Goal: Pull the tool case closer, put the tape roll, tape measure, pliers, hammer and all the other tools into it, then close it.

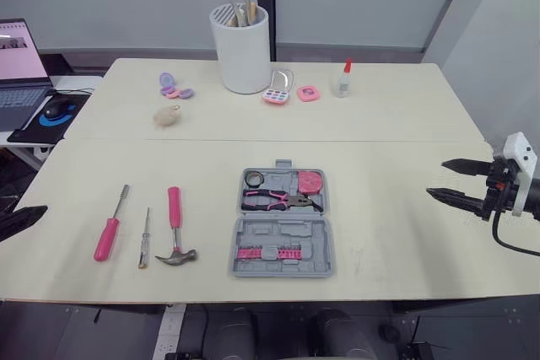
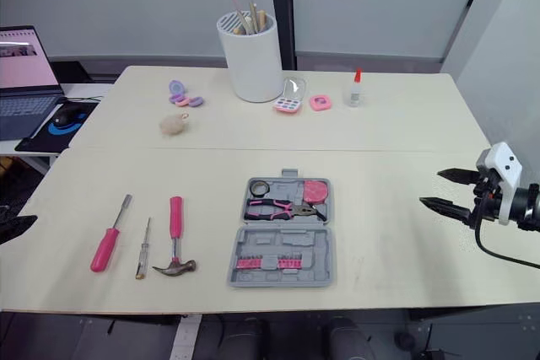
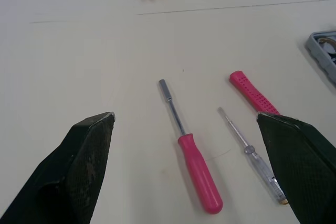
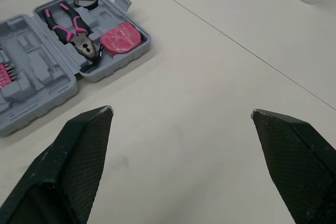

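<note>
The grey plastic tool case point(image 1: 314, 240) sits open mid-table, with pink-handled pliers point(image 1: 274, 201), black tape roll point(image 1: 254, 179) and pink tape measure point(image 1: 310, 181) inside. The pink-handled claw hammer point(image 1: 175, 223) lies left of it. The left gripper point(image 3: 185, 115) and right gripper point(image 1: 437, 178) both hang spread wide, holding nothing.

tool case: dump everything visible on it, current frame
The tool case is grey moulded plastic, lying fully open and flat on the table, near the front edge, about centre. Its far half holds a black tape roll, pink-handled pliers and a pink tape measure; a latch tab juts from that half's far edge. Its near half carries a row of pink bits beside empty slots. The hammer lies apart on its left.
</note>
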`<state>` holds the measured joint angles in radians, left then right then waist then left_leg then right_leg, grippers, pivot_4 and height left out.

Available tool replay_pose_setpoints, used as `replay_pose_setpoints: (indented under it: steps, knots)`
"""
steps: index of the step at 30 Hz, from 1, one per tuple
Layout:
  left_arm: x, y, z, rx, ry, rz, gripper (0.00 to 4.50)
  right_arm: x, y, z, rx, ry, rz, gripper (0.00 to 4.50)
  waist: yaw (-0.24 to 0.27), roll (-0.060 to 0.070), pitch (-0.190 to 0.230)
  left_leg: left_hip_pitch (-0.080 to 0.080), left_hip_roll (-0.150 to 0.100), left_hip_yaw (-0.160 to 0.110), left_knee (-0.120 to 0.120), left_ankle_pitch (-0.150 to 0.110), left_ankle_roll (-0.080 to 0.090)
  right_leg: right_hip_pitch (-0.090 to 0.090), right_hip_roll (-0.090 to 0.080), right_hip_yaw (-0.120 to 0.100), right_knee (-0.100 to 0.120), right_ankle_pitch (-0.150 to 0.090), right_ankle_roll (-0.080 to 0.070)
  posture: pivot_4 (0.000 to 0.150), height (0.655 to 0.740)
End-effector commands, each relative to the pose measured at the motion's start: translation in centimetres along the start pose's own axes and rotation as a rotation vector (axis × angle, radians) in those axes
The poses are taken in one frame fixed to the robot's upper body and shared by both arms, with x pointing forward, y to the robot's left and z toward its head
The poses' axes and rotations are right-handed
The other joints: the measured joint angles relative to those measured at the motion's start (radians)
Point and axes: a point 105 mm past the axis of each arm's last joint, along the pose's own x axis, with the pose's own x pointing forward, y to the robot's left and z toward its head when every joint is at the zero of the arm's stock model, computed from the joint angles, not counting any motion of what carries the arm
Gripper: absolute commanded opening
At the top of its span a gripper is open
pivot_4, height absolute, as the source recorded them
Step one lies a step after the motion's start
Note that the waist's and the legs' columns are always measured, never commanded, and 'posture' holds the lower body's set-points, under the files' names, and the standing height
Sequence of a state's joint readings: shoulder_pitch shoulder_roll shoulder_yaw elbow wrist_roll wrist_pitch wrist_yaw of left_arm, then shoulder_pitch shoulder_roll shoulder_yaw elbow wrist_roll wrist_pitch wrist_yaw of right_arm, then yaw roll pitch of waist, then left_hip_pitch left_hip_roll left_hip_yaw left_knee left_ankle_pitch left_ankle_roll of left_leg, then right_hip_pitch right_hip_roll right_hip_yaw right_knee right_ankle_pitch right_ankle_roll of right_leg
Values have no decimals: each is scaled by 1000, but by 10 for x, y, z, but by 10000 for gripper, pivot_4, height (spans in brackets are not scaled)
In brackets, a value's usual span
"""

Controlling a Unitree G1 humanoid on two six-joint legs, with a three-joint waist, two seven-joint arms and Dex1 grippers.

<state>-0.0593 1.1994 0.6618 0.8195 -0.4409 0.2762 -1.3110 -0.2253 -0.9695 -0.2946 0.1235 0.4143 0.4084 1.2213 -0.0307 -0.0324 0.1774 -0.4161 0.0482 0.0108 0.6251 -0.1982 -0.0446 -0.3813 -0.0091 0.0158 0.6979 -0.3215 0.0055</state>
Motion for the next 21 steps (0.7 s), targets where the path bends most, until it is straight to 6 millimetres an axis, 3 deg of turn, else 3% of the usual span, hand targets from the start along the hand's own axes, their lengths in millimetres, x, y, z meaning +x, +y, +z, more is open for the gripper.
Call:
replay_pose_setpoints:
  steps: [1,14,21]
  knots:
    - [-8,7,14,62,-11,29,45000,-10,-7,13,-69,-17,-34,44929,0,0,0,0,0,0,0,0,0,0,0,0,0,0,0,1500,7400]
    - [-1,3,19,84,-27,19,45000,-5,-7,19,-81,-28,-19,44929,-1,0,0,-1,0,1,0,0,0,-1,0,1,1,0,0,1500,7400]
    - [-3,5,10,50,-18,46,45000,14,1,30,-220,-52,-45,44929,-2,0,0,-1,0,1,0,0,0,-1,0,1,1,0,0,1500,7400]
